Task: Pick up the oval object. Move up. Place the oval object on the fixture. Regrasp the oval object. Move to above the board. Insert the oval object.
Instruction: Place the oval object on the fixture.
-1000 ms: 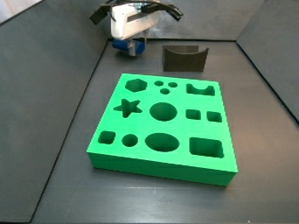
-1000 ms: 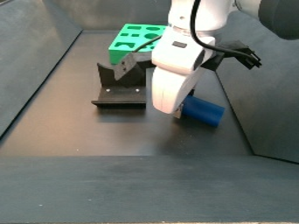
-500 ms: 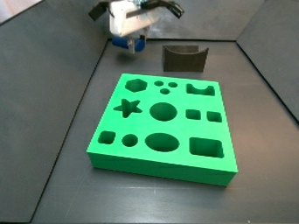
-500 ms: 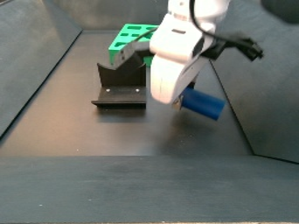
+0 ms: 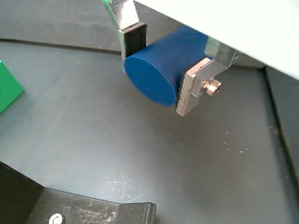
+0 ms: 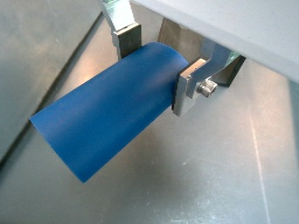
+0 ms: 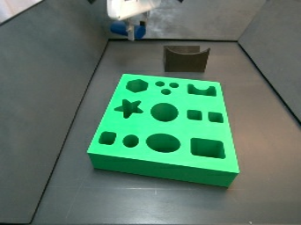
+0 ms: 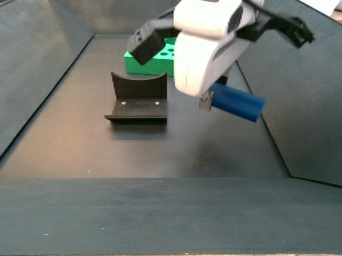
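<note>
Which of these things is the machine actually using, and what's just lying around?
In use:
- blue peg, clamped in the tool, lifted off the floor
- dark fixture
- green board

Lying about:
- nothing; only the bare dark floor and walls

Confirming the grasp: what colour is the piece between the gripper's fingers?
Dark blue: the oval object, clamped in the gripper, clearest in a wrist view.

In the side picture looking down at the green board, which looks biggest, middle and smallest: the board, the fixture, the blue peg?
1. Board, clearly biggest.
2. Fixture.
3. Blue peg, held by the claw at the far end, partly hidden and farther away, so its rank is less sure.
</note>
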Tool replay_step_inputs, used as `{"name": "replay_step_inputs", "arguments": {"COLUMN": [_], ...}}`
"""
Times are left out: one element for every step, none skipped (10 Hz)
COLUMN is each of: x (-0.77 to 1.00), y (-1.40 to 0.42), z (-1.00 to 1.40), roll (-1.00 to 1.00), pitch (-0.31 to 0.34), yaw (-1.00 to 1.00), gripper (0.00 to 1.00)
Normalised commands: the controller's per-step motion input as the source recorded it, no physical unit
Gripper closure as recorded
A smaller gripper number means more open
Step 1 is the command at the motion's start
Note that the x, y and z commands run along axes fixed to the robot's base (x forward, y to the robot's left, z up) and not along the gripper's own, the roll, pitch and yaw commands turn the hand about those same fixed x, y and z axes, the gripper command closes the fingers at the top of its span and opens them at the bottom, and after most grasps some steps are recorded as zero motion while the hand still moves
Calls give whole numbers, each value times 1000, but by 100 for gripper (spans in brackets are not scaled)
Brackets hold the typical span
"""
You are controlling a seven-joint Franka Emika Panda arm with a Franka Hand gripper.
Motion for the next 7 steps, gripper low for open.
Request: {"name": "replay_step_inputs", "arguments": {"x": [-9,-11,-15,-18,-19,-15,-7], "y": [-4,-7,-12,-15,-17,-16,-14], "z": [1000,1000,1000,1000,1000,874,659], "roll": [-18,-28,-44,-56,-68,-79,-91], "pitch": [19,17,16,17,18,20,27], "yaw": [5,10,16,20,22,24,19], "gripper": [100,100,100,100,100,100,100]}}
